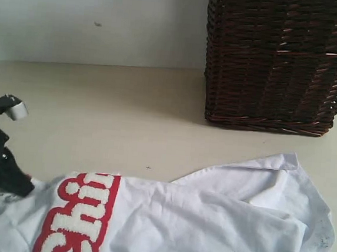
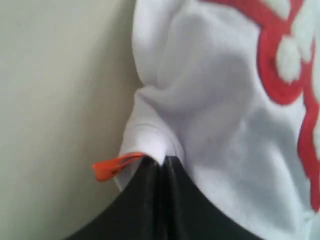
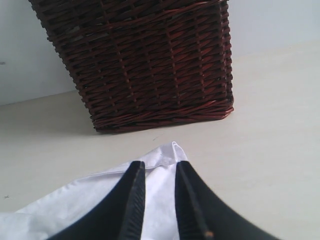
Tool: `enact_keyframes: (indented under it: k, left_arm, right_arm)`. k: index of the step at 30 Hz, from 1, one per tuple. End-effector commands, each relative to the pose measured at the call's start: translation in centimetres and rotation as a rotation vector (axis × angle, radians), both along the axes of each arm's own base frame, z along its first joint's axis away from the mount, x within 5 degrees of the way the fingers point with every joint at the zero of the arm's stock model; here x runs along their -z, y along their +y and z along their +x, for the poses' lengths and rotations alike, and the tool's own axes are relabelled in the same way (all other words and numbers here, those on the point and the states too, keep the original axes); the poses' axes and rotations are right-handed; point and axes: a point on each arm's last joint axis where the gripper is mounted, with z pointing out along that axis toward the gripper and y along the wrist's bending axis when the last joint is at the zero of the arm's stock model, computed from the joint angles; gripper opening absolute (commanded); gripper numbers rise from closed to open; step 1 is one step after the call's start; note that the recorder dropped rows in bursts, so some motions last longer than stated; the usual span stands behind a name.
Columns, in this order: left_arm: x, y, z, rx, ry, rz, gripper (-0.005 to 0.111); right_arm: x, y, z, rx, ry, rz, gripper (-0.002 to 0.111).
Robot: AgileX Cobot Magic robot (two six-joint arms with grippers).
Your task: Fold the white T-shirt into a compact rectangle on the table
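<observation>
White T-shirt lay rumpled on the table, one edge clamped by the left gripper, right gripper parted over a corner.

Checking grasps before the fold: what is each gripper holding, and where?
Left gripper pinches the white T-shirt at a bunched edge near the lettering; right gripper, jaws apart over a corner, grips nothing.

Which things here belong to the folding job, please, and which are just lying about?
Job: T-shirt; table; left claw, shut on the T-shirt; right claw, open over it.
Lying about: basket.
</observation>
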Motion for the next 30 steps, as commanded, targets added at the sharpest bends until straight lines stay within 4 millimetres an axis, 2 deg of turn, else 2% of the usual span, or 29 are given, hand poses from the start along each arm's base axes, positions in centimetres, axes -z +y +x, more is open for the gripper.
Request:
enact_keyframes:
  k: [1, 2, 4, 6, 7, 9, 11, 13, 16, 19, 23, 25, 30]
  left_arm:
    - [-2.3, -0.1, 3.7, -0.117, -0.217, -0.043, 0.0]
    - [-3.2, 0.1, 5.1, -0.156, -0.307, -0.029, 0.0]
    - [-4.6, 0.2, 6.7, -0.168, -0.405, -0.023, 0.0]
    - [-6.7, -0.1, 7.6, -0.091, -0.479, -0.051, 0.0]
    - [-7.7, -0.5, 7.4, -0.016, -0.489, -0.088, 0.0]
    - [-9.5, -1.3, 5.9, 0.191, -0.47, -0.191, 0.0]
    - [-10.4, -1.5, 4.3, 0.327, -0.415, -0.227, 0.0]
    - [-9.9, -1.6, 3.0, 0.317, -0.319, -0.158, 0.0]
    - [-6.9, -0.1, 0.4, 0.487, -0.187, 0.038, 0.0]
    - [-3.5, 1.5, -2.8, 0.66, -0.031, 0.152, 0.0]
    - [-1.2, 1.5, -6.5, 0.787, 0.045, 0.069, 0.0]
    - [-0.7, 1.0, -7.6, 0.776, 0.058, 0.003, 0.0]
    - [-0.3, 0.5, -8.4, 0.735, 0.074, -0.056, 0.003]
  right_arm:
    - [0.2, 0.0, 0.0, -0.001, 0.006, 0.001, 0.023]
    - [0.2, 0.0, 0.0, -0.001, 0.006, 0.001, 0.023]
    - [0.2, 0.0, 0.0, -0.001, 0.006, 0.001, 0.023]
    - [0.2, 0.0, 0.0, -0.001, 0.006, 0.001, 0.023]
    - [0.2, 0.0, 0.0, -0.001, 0.006, 0.001, 0.023]
    - [0.2, 0.0, 0.0, -0.001, 0.006, 0.001, 0.023]
    - [0.2, 0.0, 0.0, -0.001, 0.006, 0.001, 0.023]
    - [0.2, 0.0, 0.0, 0.0, 0.006, 0.001, 0.023]
    - [0.2, 0.0, 0.0, -0.002, 0.008, 0.001, 0.023]
    - [0.2, 0.0, 0.0, -0.002, 0.01, 0.001, 0.023]
    - [0.2, 0.0, 0.0, -0.002, 0.01, 0.001, 0.023]
    - [0.2, 0.0, 0.0, -0.002, 0.01, 0.001, 0.023]
    - [0.2, 0.0, 0.0, -0.002, 0.01, 0.001, 0.023]
